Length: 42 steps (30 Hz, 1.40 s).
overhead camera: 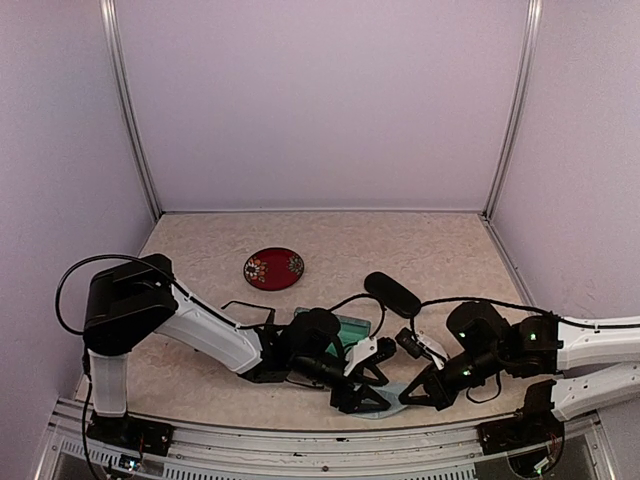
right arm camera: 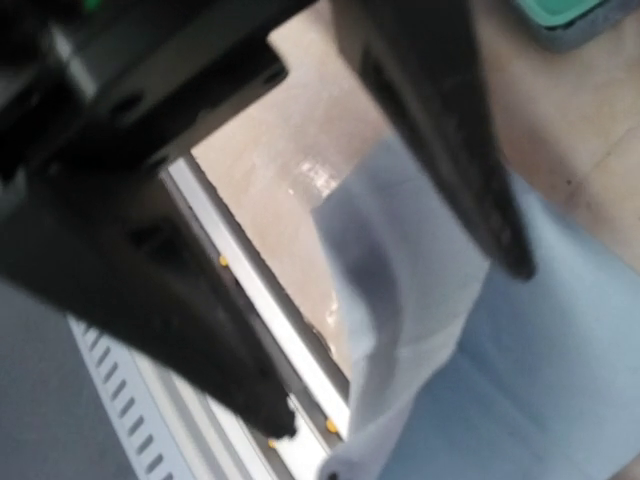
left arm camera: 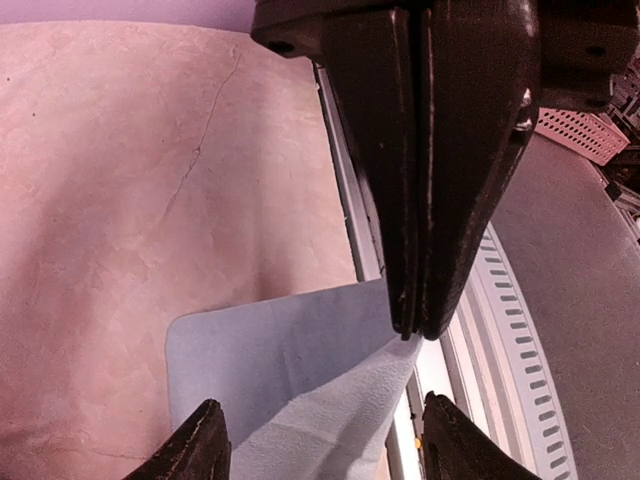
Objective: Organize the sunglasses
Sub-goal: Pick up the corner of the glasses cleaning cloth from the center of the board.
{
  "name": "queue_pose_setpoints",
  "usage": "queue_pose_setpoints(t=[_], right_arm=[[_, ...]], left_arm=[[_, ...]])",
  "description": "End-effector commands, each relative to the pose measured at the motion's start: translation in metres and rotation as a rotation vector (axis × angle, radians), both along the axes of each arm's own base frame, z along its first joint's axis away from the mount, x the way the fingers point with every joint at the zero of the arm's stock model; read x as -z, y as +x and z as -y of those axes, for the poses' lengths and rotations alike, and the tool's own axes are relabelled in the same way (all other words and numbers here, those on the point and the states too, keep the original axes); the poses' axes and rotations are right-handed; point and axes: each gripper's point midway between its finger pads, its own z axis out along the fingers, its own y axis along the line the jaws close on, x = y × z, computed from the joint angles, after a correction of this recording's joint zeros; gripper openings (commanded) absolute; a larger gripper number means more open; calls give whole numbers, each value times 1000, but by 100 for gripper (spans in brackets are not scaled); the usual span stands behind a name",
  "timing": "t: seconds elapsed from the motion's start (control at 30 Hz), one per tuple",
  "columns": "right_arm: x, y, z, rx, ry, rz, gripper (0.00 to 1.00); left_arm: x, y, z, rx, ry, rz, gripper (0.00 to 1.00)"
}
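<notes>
While the right claw [overhead camera: 413, 392] is pinching one corner of the light-blue cloth [overhead camera: 390, 410] with its fingers pressed flat together, the left claw [overhead camera: 365, 393] is sitting just beside it with its fingers spread wide, holding nothing. Left wrist view is showing the left claw [left arm camera: 325, 440] straddling the cloth [left arm camera: 270, 370], the right claw [left arm camera: 412, 322] coming in from above and lifting the pinched corner off the rest of the sheet. Right wrist view is blurry, showing two dark fingers [right arm camera: 470, 170] standing apart over the cloth [right arm camera: 520, 380], which is rising in a fold toward the camera. The cloth is lying on the table [overhead camera: 200, 250], right at the metal edge rail [left arm camera: 350, 200] under both claws. Just beyond the left claw, an open blue-grey case [overhead camera: 352, 325] with a green lining is sitting; the black oval case [overhead camera: 392, 294] is lying farther out, beyond both claws. Well beyond the left claw, a red round floral disc [overhead camera: 273, 268] is resting. A thin black looped outline [overhead camera: 247, 306], beyond the left forearm and well apart from either claw, may be the thin-framed sunglasses, too small to confirm; I cannot tell where the reddish-brown pair is lying.
</notes>
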Motion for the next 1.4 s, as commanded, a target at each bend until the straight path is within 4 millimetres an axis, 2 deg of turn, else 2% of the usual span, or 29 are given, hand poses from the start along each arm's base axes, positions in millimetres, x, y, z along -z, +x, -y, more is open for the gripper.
queue_pose_setpoints(t=[0.0,0.33,0.47,0.7,0.8,1.17,1.37], right_arm=[[-1,-2,2,-12,14,7,0],[-1,0,3,-2,12,17,0],[-1,1,4,3,10,20,0],[0,2,7,14,0,26,0],[0,2,8,18,-8,29,0],[-1,7,8,36,-19,38,0],[-1,8,9,43,-22,40,0]], left_arm=[[-8,-1,3,71,-67,28,64],[3,-12,15,173,-35,-13,59],[5,-15,17,192,-29,-27,54],[12,-16,8,204,6,-47,36],[8,-13,2,191,2,-54,30],[5,3,-12,146,8,-66,16],[5,6,-15,137,16,-60,12]])
